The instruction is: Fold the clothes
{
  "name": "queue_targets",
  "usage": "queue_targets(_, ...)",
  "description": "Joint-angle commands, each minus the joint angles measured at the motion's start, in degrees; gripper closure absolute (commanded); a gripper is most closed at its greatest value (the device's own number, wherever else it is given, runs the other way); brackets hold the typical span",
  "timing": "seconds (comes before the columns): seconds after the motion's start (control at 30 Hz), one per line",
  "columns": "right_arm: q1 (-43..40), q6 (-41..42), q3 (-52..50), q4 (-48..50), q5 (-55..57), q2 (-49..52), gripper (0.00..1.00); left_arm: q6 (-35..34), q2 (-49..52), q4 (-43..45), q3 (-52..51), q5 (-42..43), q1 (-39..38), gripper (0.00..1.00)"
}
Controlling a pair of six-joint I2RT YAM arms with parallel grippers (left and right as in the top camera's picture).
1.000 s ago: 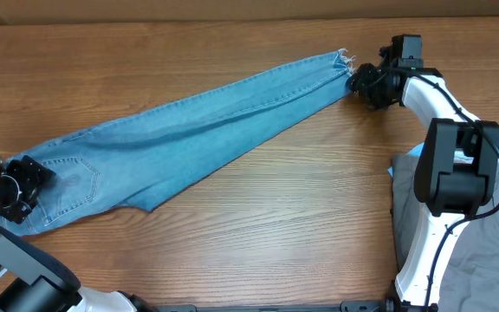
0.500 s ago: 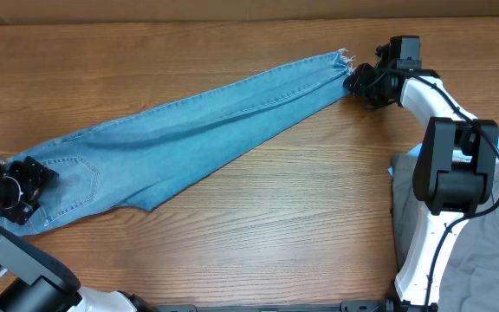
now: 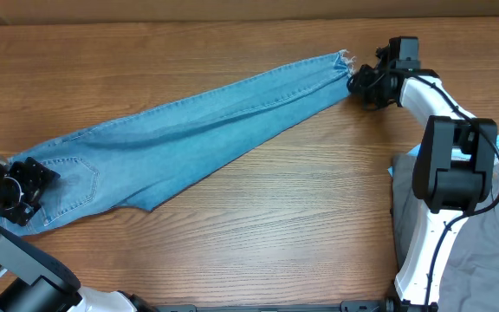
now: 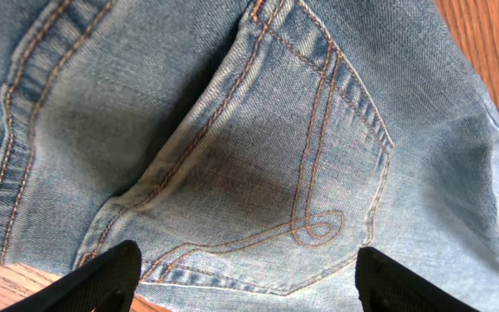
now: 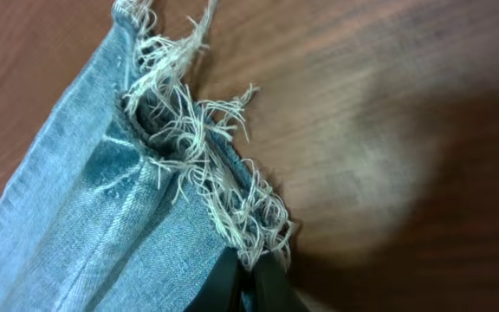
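Jeans (image 3: 197, 130) lie flat in a long diagonal across the surface (image 3: 301, 225), both legs stacked into one strip. The right end effector (image 5: 248, 282) has its fingers pressed together at the frayed hem (image 5: 197, 165). From what its wrist camera gives, they seem to be pinching the corner of the fringe, though the contact sits at the very bottom of that view. That hem end lies toward the far edge, right of the middle. The left end effector (image 4: 248, 253) holds its fingers wide apart over the stitched back pocket (image 4: 267, 165), gripping nothing. The seat and waist lie there, close to the left edge, and the denim runs slantwise between the two arms. A grey cloth (image 3: 483, 251) is bunched in the near right corner, beside the right arm's base.
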Motion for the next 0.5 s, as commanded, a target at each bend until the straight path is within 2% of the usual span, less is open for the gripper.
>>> queue_targets(0.0,-2.27,-0.61,1.2,-6.62,1.49,-1.62,0.96,1.6,0.28,-0.11,-0.13,1.05,-0.02,0.19)
queue_targets(0.13,-3.91,-1.73,1.2,-15.52,5.18,-7.23,0.96,4.98,0.26,-0.17,0.79,1.03,0.0,0.18)
queue_targets(0.33,-4.85,-1.68,1.2,-30.42,14.19,-15.61,0.96,5.33,0.22,-1.33,3.65,1.11,-0.02,0.13)
queue_targets(0.37,-4.85,-1.68,1.2,-32.83,14.34,-16.98,0.85,5.68,0.22,-1.75,4.26,1.09,-0.02,0.13)
queue_targets(0.4,-4.85,-1.68,1.2,-34.73,14.32,-18.16,0.58,6.32,0.22,-2.19,5.01,1.09,-0.02,0.13)
queue_targets(0.43,-4.85,-1.7,1.2,-35.93,14.36,-18.91,0.42,6.82,0.22,-2.6,5.62,1.09,-0.02,0.12)
queue_targets(0.47,-4.85,-1.75,1.2,-36.98,14.34,-19.56,0.37,7.37,0.22,-3.17,6.34,1.07,-0.02,0.12)
